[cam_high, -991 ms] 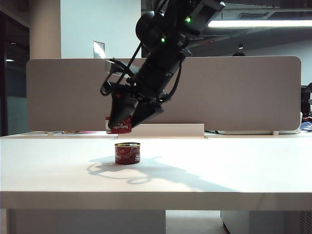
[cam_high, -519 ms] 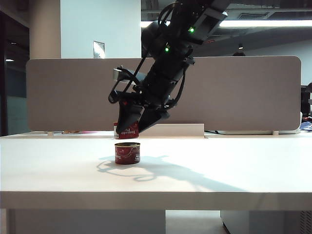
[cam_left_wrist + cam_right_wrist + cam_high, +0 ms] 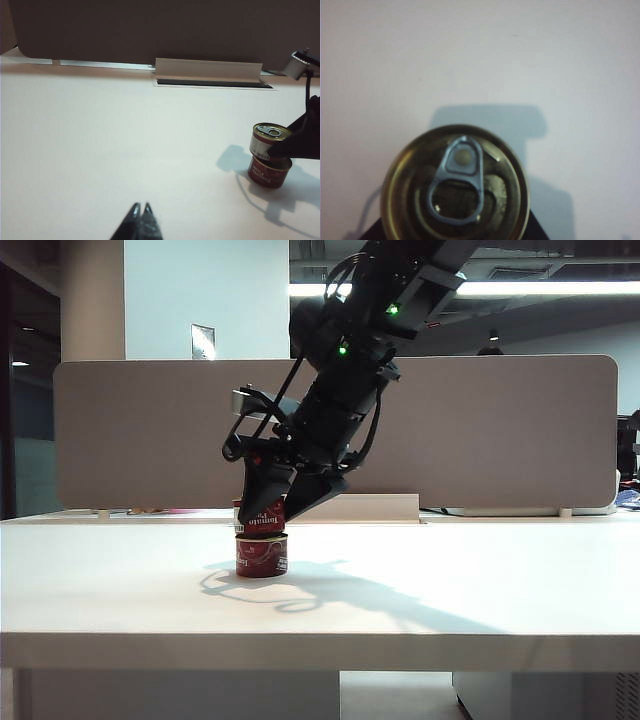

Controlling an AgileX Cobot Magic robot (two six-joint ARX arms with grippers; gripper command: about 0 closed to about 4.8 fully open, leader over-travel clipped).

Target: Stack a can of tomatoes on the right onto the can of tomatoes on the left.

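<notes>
Gripping the upper can (image 3: 261, 515) by its sides, the right end effector (image 3: 268, 508) held it resting on the lower can (image 3: 262, 555) mid-bench (image 3: 450, 590), apparently squaring the stack. Parked aside, the left end effector (image 3: 140, 221) sat closed, empty.

Upper can (image 3: 454, 185): shiny metal lid; table (image 3: 450, 590): smooth matt white.

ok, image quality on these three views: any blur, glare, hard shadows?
Exterior view: bright ceiling strip light, a hard arm shadow on the white table, and the right gripper is a dark shape. Left wrist view: sharp, with the red stacked tomato cans casting a crisp shadow and the left gripper dark. Right wrist view: soft, the gold pull-tab can lid is blurred close-up.
</notes>
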